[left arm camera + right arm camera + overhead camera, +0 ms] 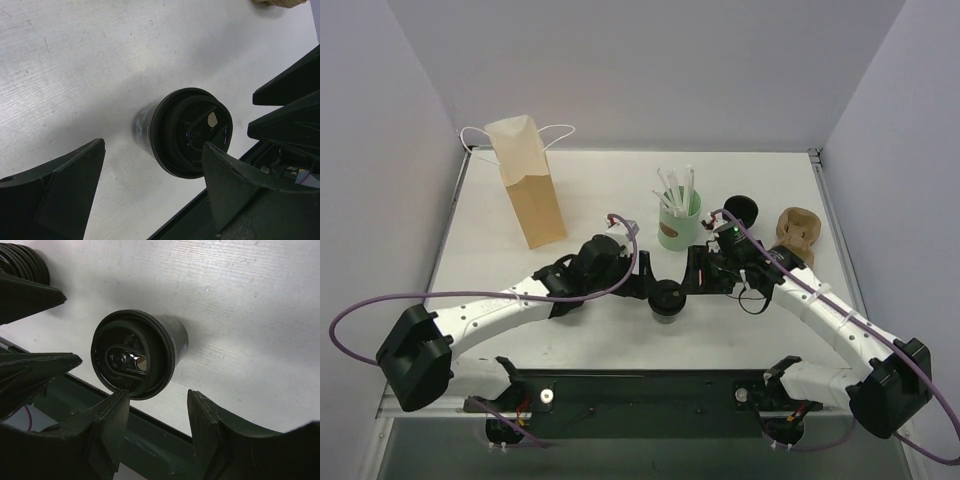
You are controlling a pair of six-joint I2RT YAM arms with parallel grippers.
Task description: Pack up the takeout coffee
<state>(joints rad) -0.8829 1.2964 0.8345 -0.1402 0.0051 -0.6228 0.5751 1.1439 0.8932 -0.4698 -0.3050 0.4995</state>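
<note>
1 takeout coffee (667, 298) stands upright on the white table (580, 190), near the front edge, approx. midway btwn the 2 arms; black cup, black lid on, 1 small pale sip opening showing in the lid in the wrist views; the left gripper (645, 285) sits just to its left w/ its 2 fingers (55, 192) spread wide, the cup ahead of and btwn them, 1 finger overlapping the lid rim in the left wrist view, contact can't be told; the right gripper (695, 275) sits just to the cup's right, its 2 fingers (107, 427) apart w/ nothing btwn them, 1 tip right at the lid's edge; neither holds the cup; further back: 1 tan paper bag (525, 180) w/ 2 white handles, upright at back left, well apart from the cup; 1 mint-green cup (678, 228) w/ several white straws, exact no. unclear; 1 stack of black lids (740, 210) just right of it; 1 brown cardboard item (798, 232) at far right.
</note>
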